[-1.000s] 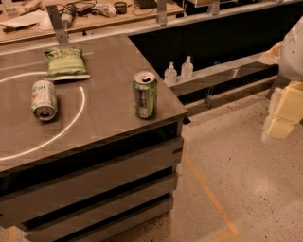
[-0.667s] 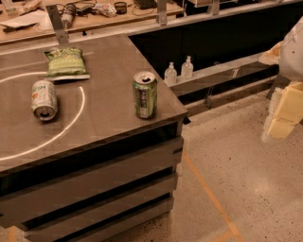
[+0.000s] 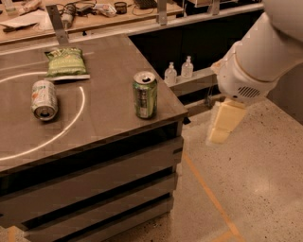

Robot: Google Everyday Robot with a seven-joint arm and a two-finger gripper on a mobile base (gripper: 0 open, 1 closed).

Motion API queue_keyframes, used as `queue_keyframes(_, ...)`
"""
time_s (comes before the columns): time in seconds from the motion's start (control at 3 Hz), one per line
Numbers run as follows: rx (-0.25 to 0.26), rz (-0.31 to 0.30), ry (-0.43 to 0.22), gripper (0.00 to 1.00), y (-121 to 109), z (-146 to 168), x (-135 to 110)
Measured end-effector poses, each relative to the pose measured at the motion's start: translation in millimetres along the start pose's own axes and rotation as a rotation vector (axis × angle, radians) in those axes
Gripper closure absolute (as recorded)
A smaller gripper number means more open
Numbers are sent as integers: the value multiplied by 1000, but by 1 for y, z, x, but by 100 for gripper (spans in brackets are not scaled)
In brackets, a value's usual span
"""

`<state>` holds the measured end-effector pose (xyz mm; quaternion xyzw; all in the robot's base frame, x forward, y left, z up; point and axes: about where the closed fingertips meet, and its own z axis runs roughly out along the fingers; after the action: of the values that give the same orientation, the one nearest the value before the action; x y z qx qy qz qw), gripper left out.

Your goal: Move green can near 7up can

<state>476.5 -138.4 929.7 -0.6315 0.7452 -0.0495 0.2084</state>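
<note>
The green can (image 3: 145,94) stands upright near the right front corner of the dark table (image 3: 104,123), its top opened. The 7up can (image 3: 43,99) lies on its side at the table's left, inside a white circle line, well apart from the green can. My gripper (image 3: 220,124) hangs below the white arm (image 3: 255,61) to the right of the table, off its edge and at about the height of the green can's top. It holds nothing that I can see.
A green chip bag (image 3: 66,62) lies at the back of the table. Two small clear bottles (image 3: 178,72) stand on a ledge behind the table's right edge. A cluttered bench (image 3: 85,12) runs along the back. Open speckled floor (image 3: 255,189) lies to the right.
The arm and gripper have moved left, closer to the table's right edge and the green can. Both cans have stayed where they were.
</note>
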Motion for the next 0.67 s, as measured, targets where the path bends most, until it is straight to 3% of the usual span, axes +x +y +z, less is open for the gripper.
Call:
queue_keyframes(0.33,35,-41,-221,0,-32,80,-113)
queue_keyframes(0.67,37,-42,-235,0,-34,83,-119)
